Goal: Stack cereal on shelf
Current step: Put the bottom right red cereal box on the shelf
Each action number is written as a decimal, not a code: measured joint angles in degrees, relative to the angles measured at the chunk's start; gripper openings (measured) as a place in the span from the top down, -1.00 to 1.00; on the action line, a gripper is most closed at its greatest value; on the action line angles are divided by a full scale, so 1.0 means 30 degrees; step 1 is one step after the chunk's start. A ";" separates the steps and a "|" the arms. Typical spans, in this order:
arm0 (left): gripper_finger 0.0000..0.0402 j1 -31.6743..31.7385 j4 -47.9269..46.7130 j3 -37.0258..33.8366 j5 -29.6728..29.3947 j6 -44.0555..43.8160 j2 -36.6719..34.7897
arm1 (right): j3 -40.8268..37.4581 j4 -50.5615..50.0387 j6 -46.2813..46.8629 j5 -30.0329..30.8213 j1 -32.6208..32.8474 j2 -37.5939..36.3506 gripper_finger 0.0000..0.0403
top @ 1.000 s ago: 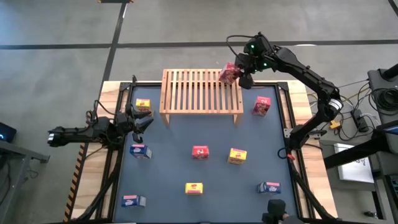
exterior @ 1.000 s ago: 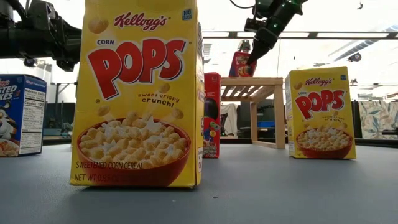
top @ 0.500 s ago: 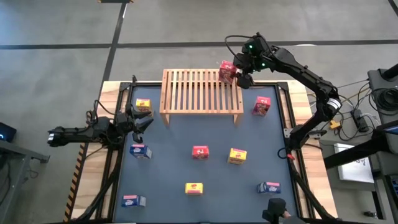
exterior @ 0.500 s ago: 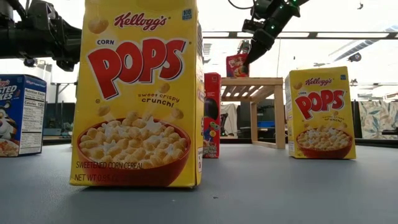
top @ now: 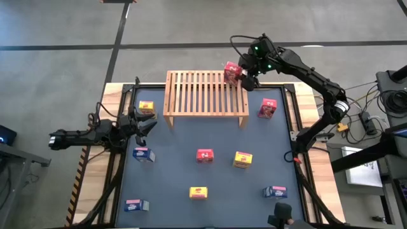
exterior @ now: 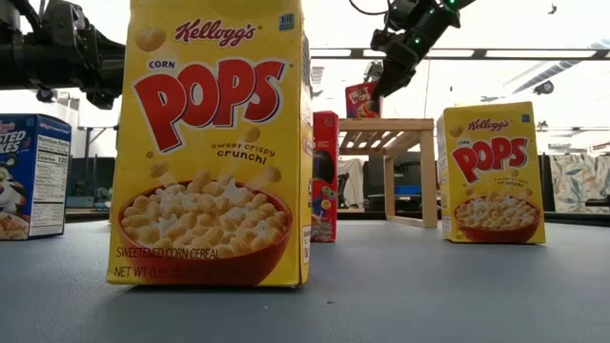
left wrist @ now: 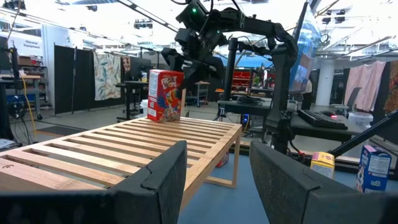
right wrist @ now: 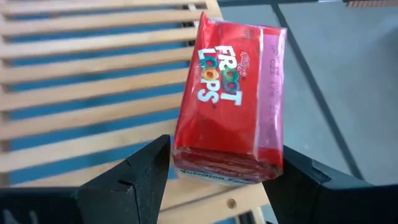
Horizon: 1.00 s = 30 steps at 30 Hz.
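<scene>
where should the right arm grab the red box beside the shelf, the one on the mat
Take the red box from straight above, by its two broad faces near the top edge. It stands upright and alone on the mat, right of the shelf, so both faces look clear. The right gripper, open over the shelf's far right corner, is the nearer one.

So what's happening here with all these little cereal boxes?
A two-armed robot is putting cereal boxes onto a wooden shelf. Its right gripper is at the shelf's far right corner, fingers open on either side of a red Froot Loops box that stands upright on the slats. The left gripper hangs over the table's left side with its fingers apart, holding nothing. The other eight boxes are on the table.
</scene>
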 joint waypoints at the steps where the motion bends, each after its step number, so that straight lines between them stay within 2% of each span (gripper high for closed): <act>1: 0.20 0.0005 0.0000 -0.0001 0.0001 0.0000 0.0001 | -0.0057 0.0235 0.0258 -0.0304 -0.0005 -0.0011 -0.10; 4: 0.20 0.0006 0.0000 0.0001 -0.0001 -0.0002 -0.0005 | -0.0484 0.1159 0.0685 -0.0978 -0.0005 -0.0051 -0.10; 20: 0.20 -0.0001 0.0000 0.0001 -0.0006 0.0000 -0.0006 | -0.6045 0.8813 0.1496 -0.1134 -0.0612 -0.0985 -0.10; 30: 0.20 0.0001 0.0000 0.0001 0.0001 -0.0003 -0.0006 | -0.9981 1.4466 0.3502 -0.5432 -0.2349 -0.3394 -0.10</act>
